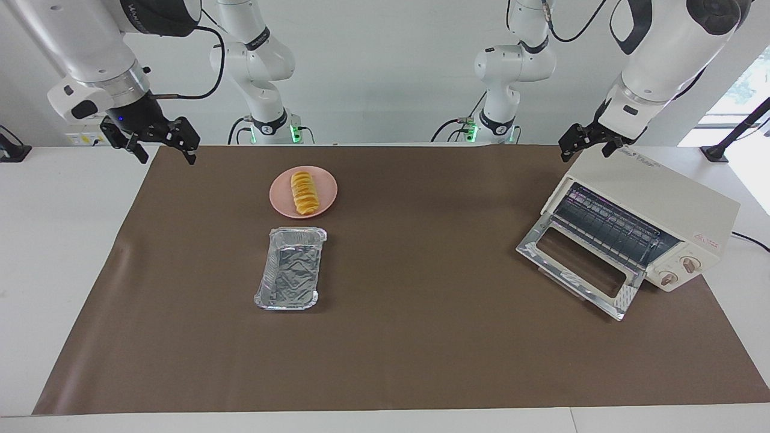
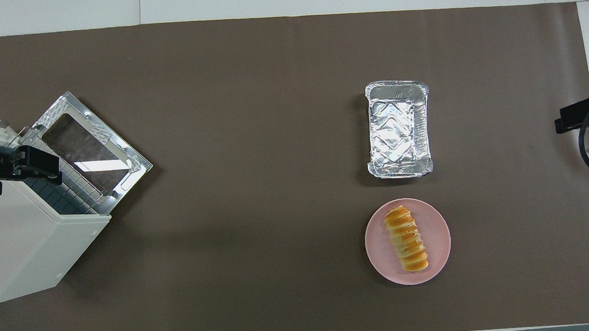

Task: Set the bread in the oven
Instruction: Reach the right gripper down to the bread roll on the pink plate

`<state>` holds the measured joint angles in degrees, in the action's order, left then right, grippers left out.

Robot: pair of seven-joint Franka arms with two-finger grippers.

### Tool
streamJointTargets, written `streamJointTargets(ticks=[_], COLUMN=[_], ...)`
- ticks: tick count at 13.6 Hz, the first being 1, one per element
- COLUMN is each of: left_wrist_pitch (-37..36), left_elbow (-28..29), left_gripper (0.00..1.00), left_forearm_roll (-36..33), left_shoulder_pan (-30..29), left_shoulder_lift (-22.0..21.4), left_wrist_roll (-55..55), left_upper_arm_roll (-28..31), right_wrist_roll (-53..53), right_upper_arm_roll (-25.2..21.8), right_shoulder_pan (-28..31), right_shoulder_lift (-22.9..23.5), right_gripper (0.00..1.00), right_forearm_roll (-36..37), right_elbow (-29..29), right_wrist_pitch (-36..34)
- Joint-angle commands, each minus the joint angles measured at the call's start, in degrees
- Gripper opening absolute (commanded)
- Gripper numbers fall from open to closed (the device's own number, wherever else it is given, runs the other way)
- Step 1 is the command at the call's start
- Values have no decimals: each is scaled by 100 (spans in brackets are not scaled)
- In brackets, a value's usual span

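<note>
Bread is seen lying untouched on the pink plate, well apart from the oven, whose door is already let down. Left gripper and right gripper are held spread and empty; lifting and loading remain undone.

You get bright, even light and sharp focus; glare glints off the oven door at nine o'clock overhead; shadows stay soft.
</note>
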<state>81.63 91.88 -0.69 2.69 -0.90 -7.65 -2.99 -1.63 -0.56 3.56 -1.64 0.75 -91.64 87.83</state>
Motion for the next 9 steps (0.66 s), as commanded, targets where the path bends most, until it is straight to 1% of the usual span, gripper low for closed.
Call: streamJointTargets(ticks=[1,3,5,6,7,8,9], left_wrist_pitch=[19,19,11,19,11,19,19], left_elbow=[32,32,32,32,32,32,32], left_gripper=[100,100,100,100,100,100,100], left_forearm_roll=[51,51,51,51,51,51,51], left_shoulder_pan=[-58,-58,-58,-58,-58,-58,-58], left_shoulder_lift=[-77,-77,-77,-77,-77,-77,-77], left_wrist_roll=[53,53,53,53,53,53,53], left_upper_arm_roll=[-17,-17,-17,-17,-17,-17,-17], right_wrist_roll=[75,84,206,390,635,1038,1451], right_upper_arm_roll=[56,56,64,64,64,64,64], right_shoulder_pan=[83,39,-5,-127,-258,-538,-767], right_shoulder_lift=[-12,-82,-248,-441,-704,-959,-1127], right_gripper=[100,100,100,100,100,100,100], right_forearm_roll=[22,22,-13,-100,-223,-328,-373], right_elbow=[-12,-178,-537,-940,-1527,-2194,-2740], right_wrist_pitch=[-90,-117,-38,188,547,1038,1565])
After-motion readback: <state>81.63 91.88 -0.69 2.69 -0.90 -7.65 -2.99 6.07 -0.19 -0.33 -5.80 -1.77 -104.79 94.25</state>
